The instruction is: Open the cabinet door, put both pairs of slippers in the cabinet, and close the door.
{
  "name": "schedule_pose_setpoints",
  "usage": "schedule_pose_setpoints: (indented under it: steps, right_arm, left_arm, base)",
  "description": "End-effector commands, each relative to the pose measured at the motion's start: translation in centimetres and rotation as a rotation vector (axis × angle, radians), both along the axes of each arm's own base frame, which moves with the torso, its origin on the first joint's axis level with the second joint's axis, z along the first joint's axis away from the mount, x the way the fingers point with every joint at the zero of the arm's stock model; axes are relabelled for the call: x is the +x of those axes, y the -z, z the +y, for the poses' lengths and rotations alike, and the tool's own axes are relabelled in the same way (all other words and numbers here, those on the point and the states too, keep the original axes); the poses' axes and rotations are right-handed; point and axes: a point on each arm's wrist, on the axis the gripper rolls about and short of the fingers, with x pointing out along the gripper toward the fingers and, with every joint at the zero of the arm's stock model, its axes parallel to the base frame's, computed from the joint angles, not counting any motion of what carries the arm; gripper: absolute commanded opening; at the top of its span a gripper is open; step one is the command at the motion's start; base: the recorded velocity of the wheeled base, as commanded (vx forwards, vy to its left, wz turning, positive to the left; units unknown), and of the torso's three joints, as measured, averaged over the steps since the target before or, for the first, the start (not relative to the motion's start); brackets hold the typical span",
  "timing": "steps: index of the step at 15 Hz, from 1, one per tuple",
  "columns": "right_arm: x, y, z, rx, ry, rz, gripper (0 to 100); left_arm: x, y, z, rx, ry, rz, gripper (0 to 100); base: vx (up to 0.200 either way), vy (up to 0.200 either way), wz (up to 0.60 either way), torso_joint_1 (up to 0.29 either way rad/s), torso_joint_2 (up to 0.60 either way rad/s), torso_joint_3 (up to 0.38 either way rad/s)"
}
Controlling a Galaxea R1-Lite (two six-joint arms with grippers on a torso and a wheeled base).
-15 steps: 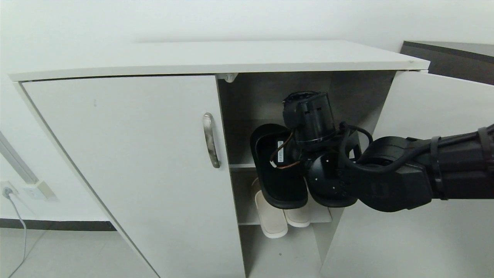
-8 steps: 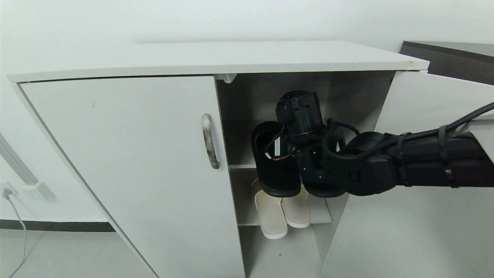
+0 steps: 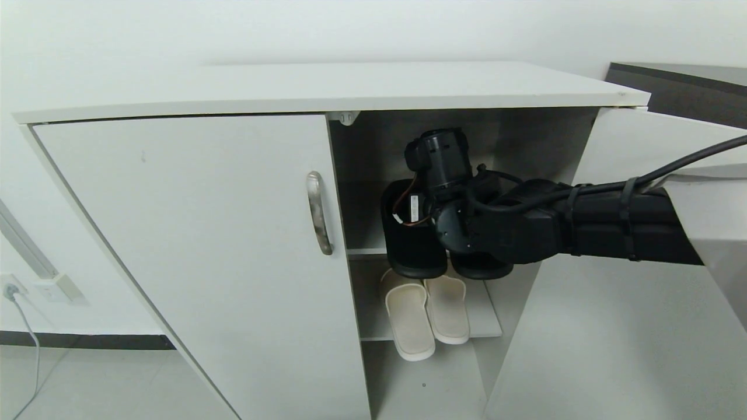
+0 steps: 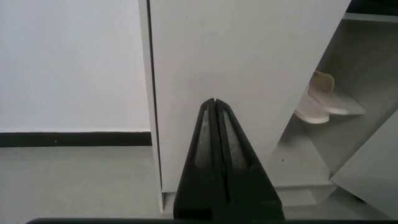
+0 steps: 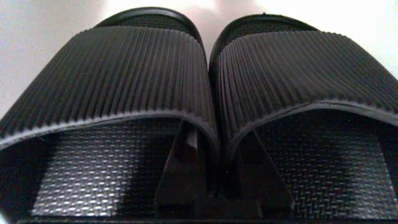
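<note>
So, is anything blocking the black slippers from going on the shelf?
Nothing visible. The right end effector holds the black slippers at the upper shelf, the door is open, and the white slippers lie one shelf lower.

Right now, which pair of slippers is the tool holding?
The black pair, pinched together by the right tool. The cream pair lies loose on the shelf below it, with no tool touching it.

ribbed black slippers (image 5: pixel 143 74), cream slippers (image 3: pixel 409 321), white cabinet (image 3: pixel 175 233)
</note>
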Motion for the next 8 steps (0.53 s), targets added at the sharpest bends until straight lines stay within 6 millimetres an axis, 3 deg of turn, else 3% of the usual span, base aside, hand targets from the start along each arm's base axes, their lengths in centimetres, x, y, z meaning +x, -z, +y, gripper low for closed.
schedule_pose_setpoints:
  steps: [1,8]
  right_arm:
    - [0.52,0.28,0.21,-0.002,0.005,0.001,0]
    - [0.77,0.20,0.16,0.002,0.010,-0.002,0]
  left_arm:
    - [0.01,0.00,0.00,0.000,0.000,0.001,0]
    - [0.01,0.00,0.00,0.000,0.000,0.001,0]
  base:
    - [0.000,0.000,0.00,0.000,0.00,0.000]
    - [0.000,0.000,0.00,0.000,0.00,0.000]
